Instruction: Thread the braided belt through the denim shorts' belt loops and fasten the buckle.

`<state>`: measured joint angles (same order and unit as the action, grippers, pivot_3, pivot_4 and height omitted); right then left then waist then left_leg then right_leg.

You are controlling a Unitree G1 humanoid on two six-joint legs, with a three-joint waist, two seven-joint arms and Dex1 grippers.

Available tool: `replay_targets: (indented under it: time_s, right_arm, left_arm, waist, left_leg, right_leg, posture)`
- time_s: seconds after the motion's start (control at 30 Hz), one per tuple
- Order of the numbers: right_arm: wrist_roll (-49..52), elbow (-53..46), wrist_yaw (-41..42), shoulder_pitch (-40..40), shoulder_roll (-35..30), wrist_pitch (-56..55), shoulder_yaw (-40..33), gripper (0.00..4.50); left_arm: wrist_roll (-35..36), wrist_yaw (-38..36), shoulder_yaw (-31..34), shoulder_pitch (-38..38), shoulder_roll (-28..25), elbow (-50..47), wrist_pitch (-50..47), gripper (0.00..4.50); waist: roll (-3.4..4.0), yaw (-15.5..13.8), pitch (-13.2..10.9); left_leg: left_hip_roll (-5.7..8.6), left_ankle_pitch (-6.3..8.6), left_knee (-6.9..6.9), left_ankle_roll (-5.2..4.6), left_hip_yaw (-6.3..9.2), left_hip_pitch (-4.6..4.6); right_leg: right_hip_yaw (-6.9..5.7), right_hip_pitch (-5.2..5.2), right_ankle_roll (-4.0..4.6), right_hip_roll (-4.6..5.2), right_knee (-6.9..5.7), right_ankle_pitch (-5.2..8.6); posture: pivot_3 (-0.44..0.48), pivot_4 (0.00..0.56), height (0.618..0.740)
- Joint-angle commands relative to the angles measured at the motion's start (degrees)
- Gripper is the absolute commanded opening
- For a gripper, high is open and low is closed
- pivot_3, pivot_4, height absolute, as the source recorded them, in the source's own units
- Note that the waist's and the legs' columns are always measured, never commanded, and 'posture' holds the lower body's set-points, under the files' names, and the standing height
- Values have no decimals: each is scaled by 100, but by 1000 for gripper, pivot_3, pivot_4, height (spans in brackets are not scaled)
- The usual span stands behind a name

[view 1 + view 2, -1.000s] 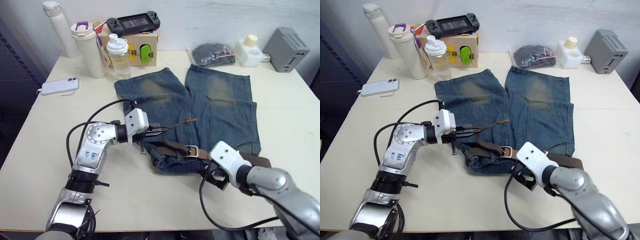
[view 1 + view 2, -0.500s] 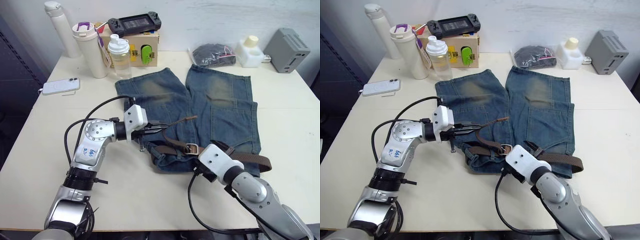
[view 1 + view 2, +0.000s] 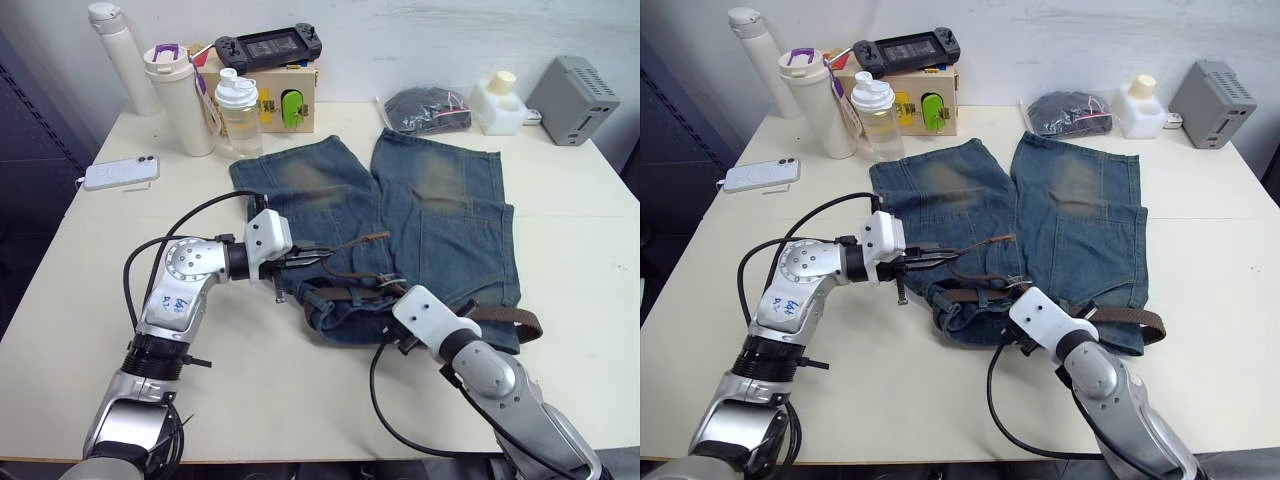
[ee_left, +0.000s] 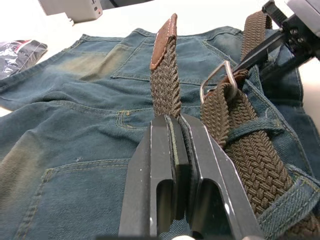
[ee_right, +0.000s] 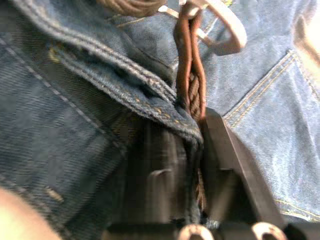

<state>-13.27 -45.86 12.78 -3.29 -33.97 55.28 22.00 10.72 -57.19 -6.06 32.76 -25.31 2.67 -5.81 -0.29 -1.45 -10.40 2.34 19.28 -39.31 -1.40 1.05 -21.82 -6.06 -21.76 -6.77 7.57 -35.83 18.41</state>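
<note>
The denim shorts [image 3: 440, 200] lie flat on the table with the waistband toward me. The braided belt [image 3: 342, 288] is bunched along that waistband, and its far end trails off to the right [image 3: 512, 318]. My left gripper [image 3: 306, 257] is shut on the strap just behind its tan tip [image 4: 165, 40], which sticks up over the shorts. The silver buckle [image 4: 219, 80] stands beside that tip. My right gripper [image 3: 397, 295] is at the waistband by the buckle [image 5: 220, 35], shut on the tan tab and a fold of denim. I can make out denim belt loops around the belt.
At the back stand a white flask [image 3: 115, 55], a tumbler [image 3: 178, 100], a clear bottle [image 3: 240, 110], a wooden box [image 3: 290, 98] with a game console [image 3: 268, 45], a bagged dark bundle [image 3: 428, 108], a white jug [image 3: 497, 100] and a grey box [image 3: 572, 98]. A phone [image 3: 120, 172] lies left.
My right gripper has shifted a little at the waistband by the buckle and closed from wide open. The left gripper has kept its hold on the belt tip.
</note>
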Motion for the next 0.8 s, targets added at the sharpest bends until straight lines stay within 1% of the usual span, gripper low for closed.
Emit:
replay_targets:
  time_s: [0.03,0.13,0.3,0.47,0.67,0.8]
  right_arm:
    - [-340,-139,-30,-140,-77,-103,49,22]
    - [-644,-127,22,-207,-288,-347,250,22]
    - [-1483,30,109,-252,-816,-938,689,22]
    - [-1973,157,323,-215,-901,-1181,717,22]
    - [-2482,330,621,-233,-931,-1566,581,22]
    - [-2699,493,929,-204,-1116,-2147,576,22]
  left_arm:
    - [-63,-10,-78,53,-73,-63,175,0]
    - [-77,0,-108,61,-96,-43,210,0]
    - [-136,2,-132,96,-154,26,253,0]
    - [-312,-60,-208,130,-305,122,428,0]
    - [-570,-193,-329,214,-540,355,757,0]
    - [-456,-138,-272,331,-445,427,775,0]
  waist:
    - [0,0,0]
    - [0,-1,0]
    - [0,1,0]
    - [0,0,0]
    - [0,0,0]
    - [0,-1,0]
  left_leg:
    - [1,0,0,0,0,0]
    - [1,0,0,0,-1,0]
    - [1,0,0,0,-4,0]
    - [1,0,0,0,-5,0]
    - [1,0,0,0,-6,0]
    - [3,0,-1,0,-6,0]
  right_leg:
    - [0,0,0,0,0,0]
    - [0,0,0,0,-1,0]
    - [0,-5,0,-1,-2,0]
    - [-2,-5,0,-1,-3,0]
    - [-5,-5,0,-2,-3,0]
    - [-6,-4,0,-2,-3,0]
  posture:
    - [0,150,690]
    - [0,150,690]
    - [0,150,690]
    - [0,150,690]
    - [0,150,690]
    - [0,150,690]
